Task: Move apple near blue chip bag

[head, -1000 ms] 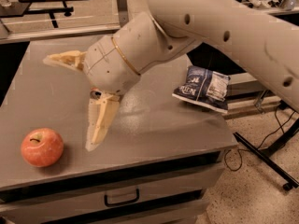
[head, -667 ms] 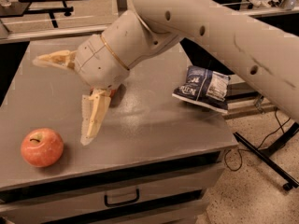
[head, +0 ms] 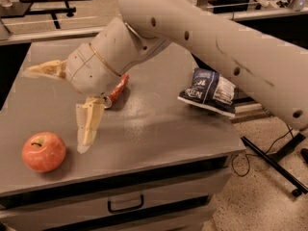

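Note:
The red-orange apple (head: 44,151) stands on the grey table (head: 159,124) near its front left corner. The dark blue chip bag (head: 209,91) lies at the table's right edge, far from the apple. My gripper (head: 54,111) hangs open above the table's left half, just up and right of the apple. One finger (head: 89,124) points down beside the apple and the other (head: 45,70) points left. It holds nothing and does not touch the apple.
A red, can-like object (head: 117,89) lies on the table, partly hidden behind my wrist. The table has drawers (head: 125,203) in its front. My big arm (head: 231,47) spans the upper right. Other tables stand behind; cables lie on the floor at right.
My arm and open gripper have moved left, closer to the apple. The apple and the chip bag have not moved.

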You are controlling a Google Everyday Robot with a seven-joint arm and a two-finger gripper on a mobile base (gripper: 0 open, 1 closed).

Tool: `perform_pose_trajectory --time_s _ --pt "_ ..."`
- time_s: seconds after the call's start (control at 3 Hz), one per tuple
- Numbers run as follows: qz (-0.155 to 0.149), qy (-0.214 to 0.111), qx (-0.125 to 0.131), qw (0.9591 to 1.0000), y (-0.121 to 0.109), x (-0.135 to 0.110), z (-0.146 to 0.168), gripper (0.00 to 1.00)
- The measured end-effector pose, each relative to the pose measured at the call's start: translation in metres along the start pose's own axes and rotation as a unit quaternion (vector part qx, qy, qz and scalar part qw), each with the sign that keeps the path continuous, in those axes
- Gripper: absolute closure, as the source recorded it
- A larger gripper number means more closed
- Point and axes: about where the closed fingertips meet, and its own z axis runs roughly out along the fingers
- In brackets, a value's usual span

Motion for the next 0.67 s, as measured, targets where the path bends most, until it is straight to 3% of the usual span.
perform_pose_trajectory --time_s 0.33,0.67 --pt "0.017 0.009 -0.041 0.9990 0.014 0.014 0.024 0.00" --pt "0.033 0.008 -0.056 0.9978 0.027 0.022 0.032 0.00"
